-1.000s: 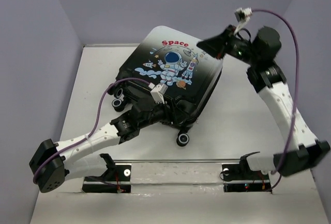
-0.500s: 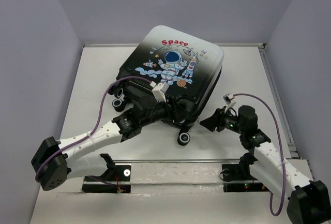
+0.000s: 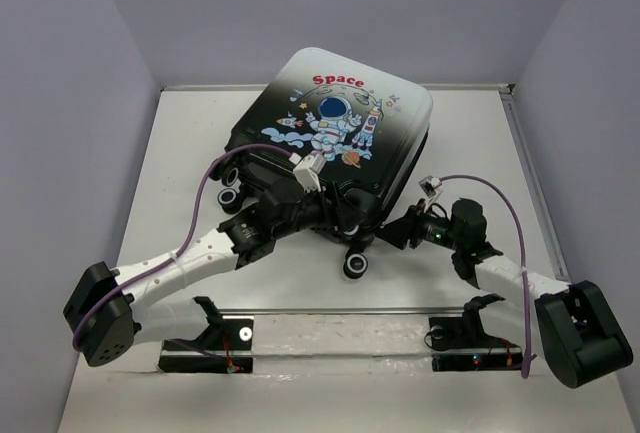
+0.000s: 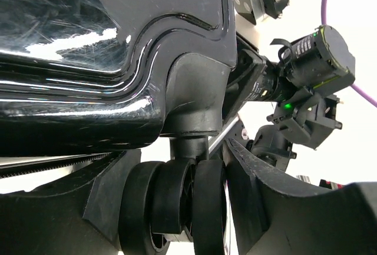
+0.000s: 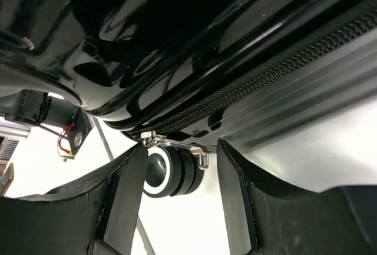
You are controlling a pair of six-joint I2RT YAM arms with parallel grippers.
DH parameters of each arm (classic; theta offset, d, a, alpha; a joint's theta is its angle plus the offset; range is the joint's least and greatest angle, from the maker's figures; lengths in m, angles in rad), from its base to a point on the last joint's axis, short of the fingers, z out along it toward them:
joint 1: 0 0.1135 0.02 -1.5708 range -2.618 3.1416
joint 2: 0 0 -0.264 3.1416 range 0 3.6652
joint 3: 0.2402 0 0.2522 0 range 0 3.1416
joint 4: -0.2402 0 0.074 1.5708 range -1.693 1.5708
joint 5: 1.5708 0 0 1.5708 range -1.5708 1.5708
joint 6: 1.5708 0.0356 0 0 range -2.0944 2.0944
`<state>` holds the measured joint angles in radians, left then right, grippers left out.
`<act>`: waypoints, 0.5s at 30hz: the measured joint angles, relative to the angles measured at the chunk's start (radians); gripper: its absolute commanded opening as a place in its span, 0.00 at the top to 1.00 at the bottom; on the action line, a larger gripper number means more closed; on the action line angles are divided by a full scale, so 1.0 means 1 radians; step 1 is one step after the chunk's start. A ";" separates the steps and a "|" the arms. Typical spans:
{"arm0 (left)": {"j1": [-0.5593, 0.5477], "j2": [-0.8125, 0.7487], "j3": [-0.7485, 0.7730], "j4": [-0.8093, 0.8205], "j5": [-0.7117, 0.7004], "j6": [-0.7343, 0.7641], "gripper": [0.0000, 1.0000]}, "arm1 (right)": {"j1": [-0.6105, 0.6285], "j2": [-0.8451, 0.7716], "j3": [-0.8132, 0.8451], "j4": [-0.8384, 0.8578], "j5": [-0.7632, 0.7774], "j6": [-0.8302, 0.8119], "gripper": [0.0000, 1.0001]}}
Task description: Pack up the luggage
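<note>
silver-to-black shell: the luggage (image 3: 340, 123) lies shut on the white table (image 3: 200, 133), astronaut and red "space" print facing up, its light end toward 12 o'clock and its black end toward 6
place: middle of the table, a little toward 12 o'clock, turned so the wheeled end points to about 7 o'clock
wheels: one black caster (image 3: 355, 267) shows at the case's 6 o'clock corner, another (image 3: 228, 198) at its 8 o'clock corner
left gripper (image 4: 174, 219): at the case's 6 o'clock edge, under the glossy black shell
left fingers (image 4: 259, 208): set apart on either side of a black twin wheel (image 4: 206, 202), each looking to touch its outer face
right gripper (image 5: 179, 155): low at the case's 4 o'clock corner, pointing toward 9 o'clock at the seam
right fingers (image 5: 118, 208): spread, touching nothing
zipper pull (image 5: 177, 144): a small metal tab hanging from the zip track (image 5: 265, 84), in the gap between the right fingers, with a black wheel (image 5: 171, 175) just past it
cables: a purple lead loops above each wrist
</note>
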<state>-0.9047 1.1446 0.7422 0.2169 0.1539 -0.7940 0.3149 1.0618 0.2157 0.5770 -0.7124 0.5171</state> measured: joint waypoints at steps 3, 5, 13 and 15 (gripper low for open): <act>0.009 0.002 0.013 -0.013 0.005 -0.004 0.94 | 0.000 0.035 -0.015 0.091 -0.033 0.004 0.44; 0.012 0.003 0.022 -0.019 0.011 -0.008 0.94 | 0.000 0.047 -0.015 0.124 -0.044 0.004 0.45; 0.022 0.002 0.062 -0.055 0.034 -0.031 0.94 | -0.001 0.080 -0.014 0.168 -0.070 0.002 0.73; 0.023 0.002 0.071 -0.061 0.035 -0.035 0.94 | 0.000 0.088 -0.014 0.182 -0.083 0.006 0.82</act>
<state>-0.8818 1.1465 0.8127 0.1558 0.1886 -0.8288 0.3145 1.1496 0.2020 0.7589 -0.7952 0.5228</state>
